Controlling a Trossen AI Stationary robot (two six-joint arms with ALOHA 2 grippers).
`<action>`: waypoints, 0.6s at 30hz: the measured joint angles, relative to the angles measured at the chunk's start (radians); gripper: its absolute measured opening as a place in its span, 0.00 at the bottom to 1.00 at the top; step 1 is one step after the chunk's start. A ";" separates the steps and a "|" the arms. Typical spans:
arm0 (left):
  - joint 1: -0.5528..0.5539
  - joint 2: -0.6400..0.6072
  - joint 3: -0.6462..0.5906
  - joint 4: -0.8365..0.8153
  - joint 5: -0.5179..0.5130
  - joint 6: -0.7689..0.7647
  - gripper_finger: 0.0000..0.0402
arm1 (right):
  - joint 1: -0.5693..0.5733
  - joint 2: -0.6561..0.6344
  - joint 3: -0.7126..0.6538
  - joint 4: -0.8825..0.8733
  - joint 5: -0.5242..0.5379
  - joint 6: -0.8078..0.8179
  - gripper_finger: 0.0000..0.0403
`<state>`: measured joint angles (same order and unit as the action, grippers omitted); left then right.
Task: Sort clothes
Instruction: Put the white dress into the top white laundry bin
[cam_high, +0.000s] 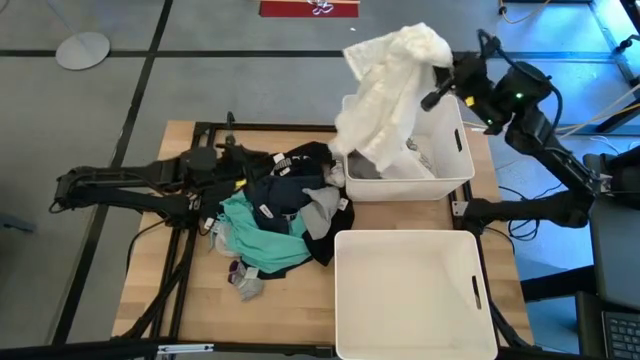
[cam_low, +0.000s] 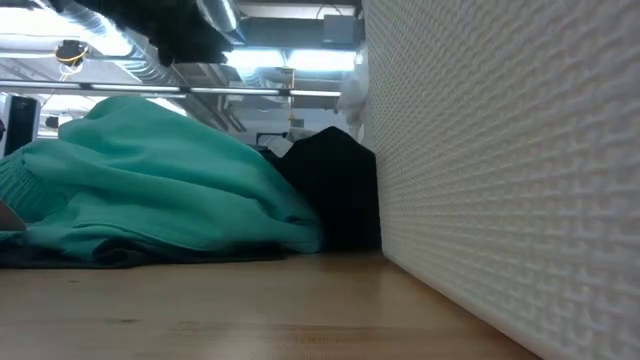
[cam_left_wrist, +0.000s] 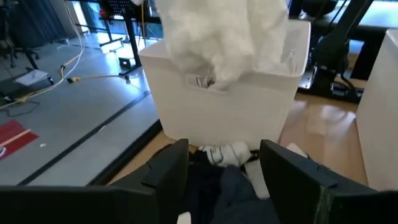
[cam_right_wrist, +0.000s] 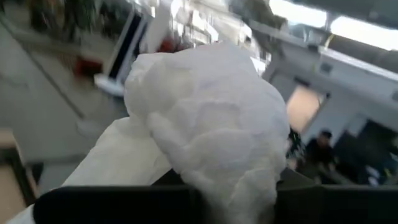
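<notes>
A wooden table (cam_high: 160, 200) stands on a grey floor (cam_high: 240, 70) with dark lines. Two white bins are on the table. The far bin (cam_high: 455, 165) is at about 1 o'clock from the table's middle, and its back edge reaches past the table. The near bin (cam_high: 410, 300) is at about 4 o'clock and its inside is bare. The two bins are near each other. On the floor, a red sign (cam_high: 308, 8) lies at 12 o'clock and a round grey base (cam_high: 82, 49) at 10 o'clock. A dark keyboard (cam_high: 620, 335) is at 4 o'clock, beside the table.
</notes>
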<state>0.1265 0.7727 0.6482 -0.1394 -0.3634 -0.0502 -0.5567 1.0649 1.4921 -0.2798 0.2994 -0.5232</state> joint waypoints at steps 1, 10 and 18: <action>0.000 0.000 -0.009 0.000 0.000 -0.002 0.46 | -0.010 0.000 0.000 -0.039 0.012 0.007 0.14; 0.000 0.000 -0.071 0.050 0.000 -0.033 0.46 | -0.059 0.011 0.000 -0.428 0.021 0.134 0.14; -0.001 0.000 -0.071 0.053 0.000 -0.048 0.46 | -0.059 0.037 -0.016 -0.720 -0.039 0.262 0.14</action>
<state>0.1259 0.7731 0.5774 -0.0863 -0.3633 -0.0978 -0.6159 1.1021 1.4758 -1.0001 0.2600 -0.2614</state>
